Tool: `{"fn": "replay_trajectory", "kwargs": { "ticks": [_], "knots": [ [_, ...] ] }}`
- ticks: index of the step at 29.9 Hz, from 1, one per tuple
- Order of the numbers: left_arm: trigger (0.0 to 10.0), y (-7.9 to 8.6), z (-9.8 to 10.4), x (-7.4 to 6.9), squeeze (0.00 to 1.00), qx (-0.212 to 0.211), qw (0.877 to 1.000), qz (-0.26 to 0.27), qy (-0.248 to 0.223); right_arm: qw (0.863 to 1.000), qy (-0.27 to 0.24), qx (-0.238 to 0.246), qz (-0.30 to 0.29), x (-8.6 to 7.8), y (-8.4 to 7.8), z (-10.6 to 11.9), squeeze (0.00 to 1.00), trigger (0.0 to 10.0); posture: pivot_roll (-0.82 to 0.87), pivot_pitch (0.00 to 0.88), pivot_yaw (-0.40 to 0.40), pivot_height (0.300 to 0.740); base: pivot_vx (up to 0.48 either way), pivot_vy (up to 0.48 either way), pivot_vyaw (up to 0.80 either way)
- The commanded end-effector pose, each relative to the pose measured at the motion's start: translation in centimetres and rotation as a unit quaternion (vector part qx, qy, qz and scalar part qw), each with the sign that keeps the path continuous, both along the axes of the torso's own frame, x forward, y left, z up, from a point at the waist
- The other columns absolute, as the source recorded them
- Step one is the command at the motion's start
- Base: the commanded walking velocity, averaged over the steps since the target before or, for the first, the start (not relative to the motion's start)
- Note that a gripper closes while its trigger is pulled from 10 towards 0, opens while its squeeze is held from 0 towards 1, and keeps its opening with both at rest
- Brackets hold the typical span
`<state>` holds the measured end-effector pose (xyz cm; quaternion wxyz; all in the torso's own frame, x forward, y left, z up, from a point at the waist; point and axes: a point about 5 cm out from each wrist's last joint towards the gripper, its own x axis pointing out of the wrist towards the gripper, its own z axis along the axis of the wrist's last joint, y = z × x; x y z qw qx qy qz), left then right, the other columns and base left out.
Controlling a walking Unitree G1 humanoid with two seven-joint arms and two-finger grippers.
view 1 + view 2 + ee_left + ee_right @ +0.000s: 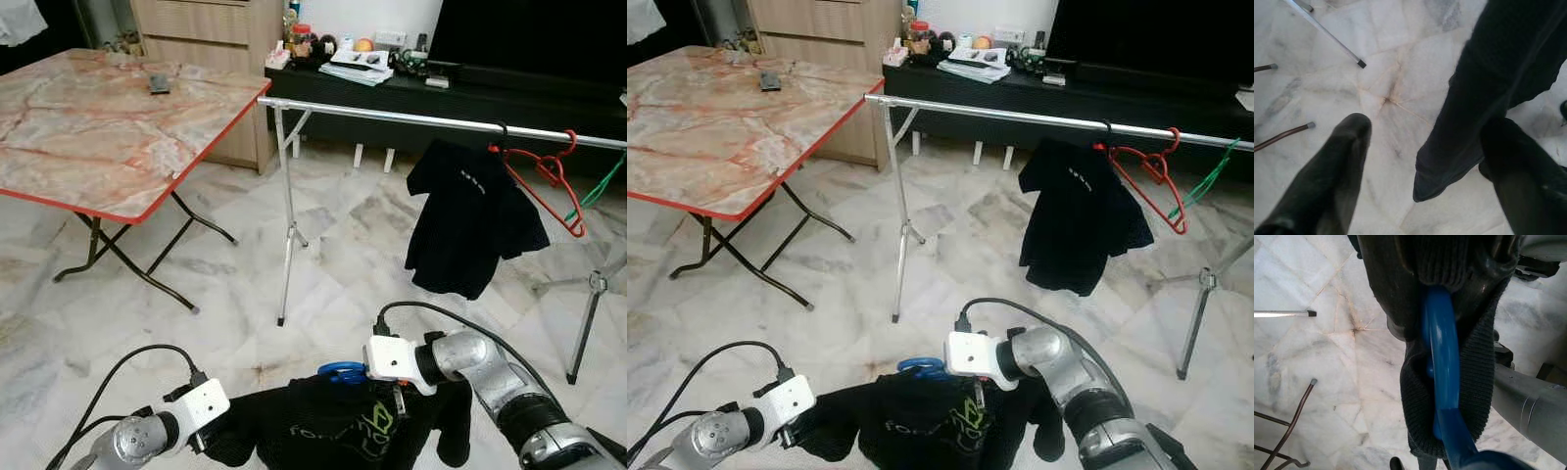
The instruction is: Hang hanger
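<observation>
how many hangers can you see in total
4, maybe: a blue hanger inside the black shirt at the right tool; on the rail, a red hanger, a green hanger, and a black hook carrying the hung shirt.
</observation>
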<state>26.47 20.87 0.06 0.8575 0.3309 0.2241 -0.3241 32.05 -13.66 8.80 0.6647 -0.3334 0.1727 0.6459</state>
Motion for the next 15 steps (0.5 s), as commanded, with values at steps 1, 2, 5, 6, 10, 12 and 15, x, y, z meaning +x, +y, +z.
{"fn": "replay_trajectory", "kwargs": {
  "ticks": [1, 2, 5, 6, 10, 12, 15],
  "knots": [
    [0.0, 0.24, -0.05, 0.06, 0.00, -0.003, 1.000, 0.014, 0.002, 0.999, -0.026, 0.018, 0.002, 0.64, 0.16, 1.48, 0.00, 10.0, 0.10, 0.034, -0.058, 0.740, 0.000, 0.000, 0.00],
    [0.0, 0.24, -0.05, 0.06, 0.00, -0.003, 1.000, 0.014, 0.002, 0.999, -0.026, 0.018, 0.002, 0.64, 0.16, 1.48, 0.00, 10.0, 0.10, 0.034, -0.058, 0.740, 0.000, 0.000, 0.00],
    [0.0, 0.18, -0.06, 0.12, 0.00, -0.003, 1.000, 0.015, 0.003, 0.999, -0.032, 0.013, 0.001, 0.72, 0.05, 1.55, 0.00, 10.0, 0.10, 0.037, -0.058, 0.740, 0.000, 0.000, 0.00],
    [0.0, 0.16, -0.06, 0.13, 0.00, -0.003, 1.000, 0.015, 0.003, 0.999, -0.032, 0.014, 0.001, 0.72, 0.05, 1.57, 0.00, 10.0, 0.10, 0.039, -0.059, 0.740, 0.000, 0.000, 0.00],
    [0.0, 0.06, 0.06, 0.27, 0.00, -0.008, 1.000, 0.019, -0.002, 0.999, -0.030, 0.018, -0.001, 0.72, 0.07, 1.63, 0.00, 10.0, 0.10, 0.045, -0.060, 0.740, 0.000, 0.000, 0.00],
    [0.0, 0.01, 0.14, 0.36, 0.00, -0.011, 1.000, 0.020, -0.004, 0.999, -0.030, 0.016, -0.002, 0.70, 0.01, 1.54, 0.00, 10.0, 0.10, 0.045, -0.060, 0.740, 0.000, 0.000, 0.00],
    [0.0, -0.05, 0.25, 0.48, 0.00, -0.014, 1.000, 0.021, -0.006, 0.999, -0.030, 0.016, -0.003, 0.67, -0.01, 1.45, 0.00, 10.0, 0.10, 0.052, -0.061, 0.740, 0.000, 0.000, 0.00]
  ]
}}
